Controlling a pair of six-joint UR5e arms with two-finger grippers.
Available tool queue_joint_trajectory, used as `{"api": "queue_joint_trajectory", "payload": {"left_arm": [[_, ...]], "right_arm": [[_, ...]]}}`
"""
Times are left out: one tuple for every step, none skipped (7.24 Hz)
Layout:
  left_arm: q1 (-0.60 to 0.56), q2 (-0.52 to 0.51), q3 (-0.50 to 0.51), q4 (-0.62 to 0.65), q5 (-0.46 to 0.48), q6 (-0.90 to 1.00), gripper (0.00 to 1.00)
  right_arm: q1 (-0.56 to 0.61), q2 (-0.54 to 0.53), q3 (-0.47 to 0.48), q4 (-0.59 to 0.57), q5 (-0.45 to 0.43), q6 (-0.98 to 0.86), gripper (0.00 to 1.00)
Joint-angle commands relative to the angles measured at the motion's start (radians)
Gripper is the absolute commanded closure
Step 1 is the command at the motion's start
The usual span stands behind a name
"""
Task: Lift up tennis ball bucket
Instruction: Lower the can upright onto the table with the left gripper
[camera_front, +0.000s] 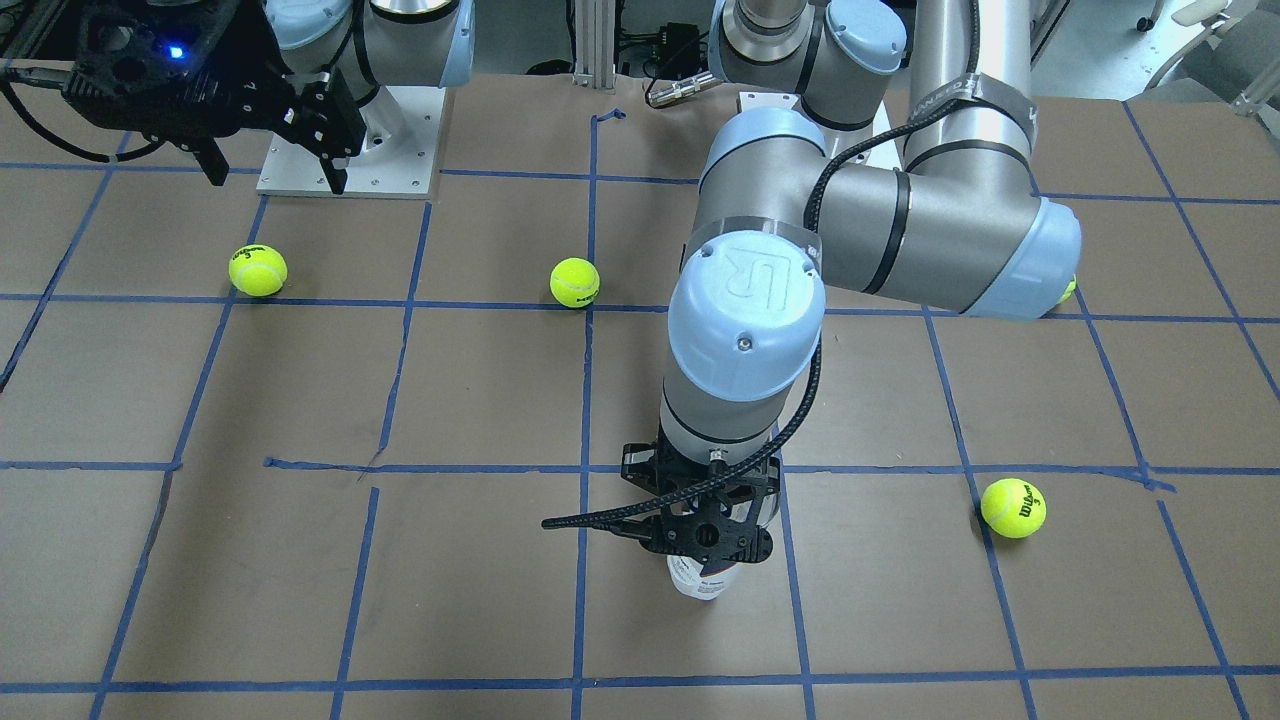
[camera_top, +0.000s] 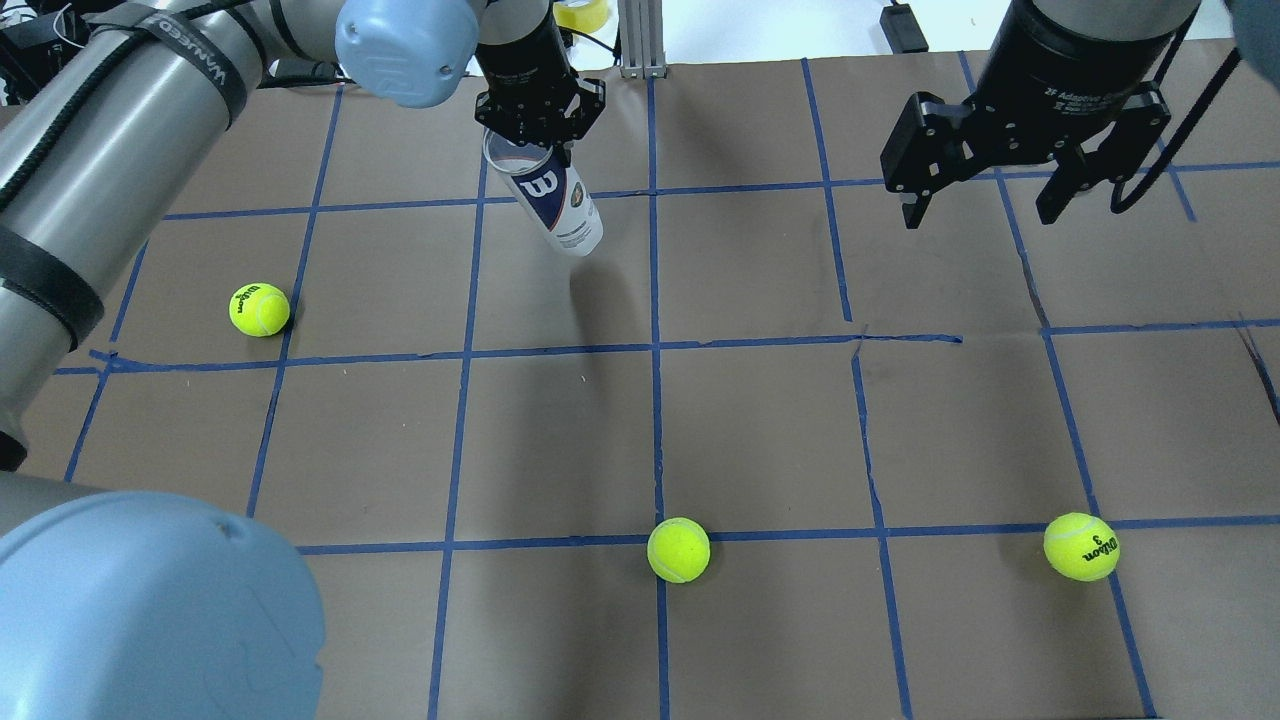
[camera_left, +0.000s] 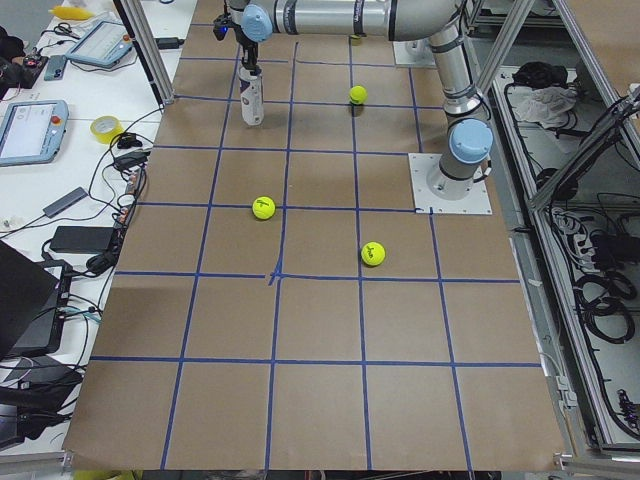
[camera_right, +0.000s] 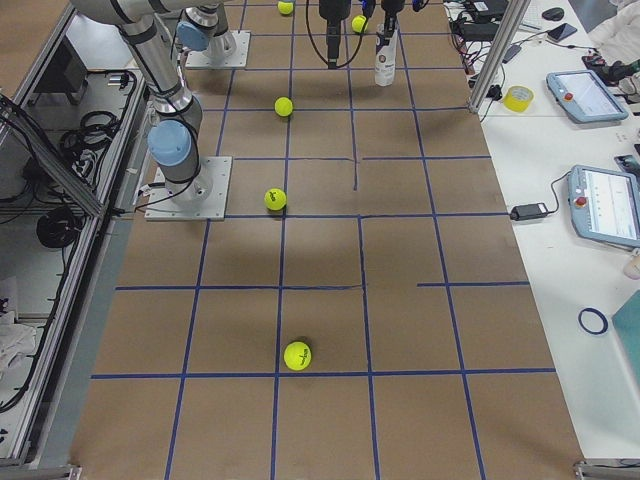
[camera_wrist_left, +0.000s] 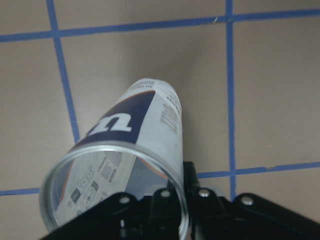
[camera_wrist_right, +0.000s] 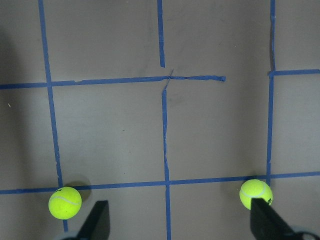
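My left gripper is clamped on the open rim of the tennis ball bucket, which hangs tilted just below my fingers. My right gripper holds its fingers spread wide, well aside from the bucket, above two tennis balls on the table.

A: Any readable text?
B: Tennis ball bucket label showed a white "W" on navy; fine print too small. Tennis ball read "Wilson 3".
A: On the robot?
B: "UR" embossed on the joint cap of the left arm. Right gripper body read "2F Adaptive".
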Motion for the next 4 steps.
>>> {"api": "queue_joint_trajectory", "payload": {"left_arm": [[-0.013,-0.014,0.001,0.005,0.019,0.004,1.00],[-0.025,-0.012,0.000,0.005,0.019,0.004,1.00],[-0.028,-0.012,0.000,0.006,0.021,0.007,1.00],[-0.028,-0.010,-0.002,0.006,0.021,0.009,1.00]], "right_arm": [[0.000,-0.001,0.002,-0.007,0.000,0.002,0.00],[0.000,-0.001,0.002,-0.007,0.002,0.002,0.00],[0.000,-0.001,0.002,-0.006,0.000,0.002,0.00],[0.000,-0.001,0.003,-0.006,0.000,0.001,0.00]]}}
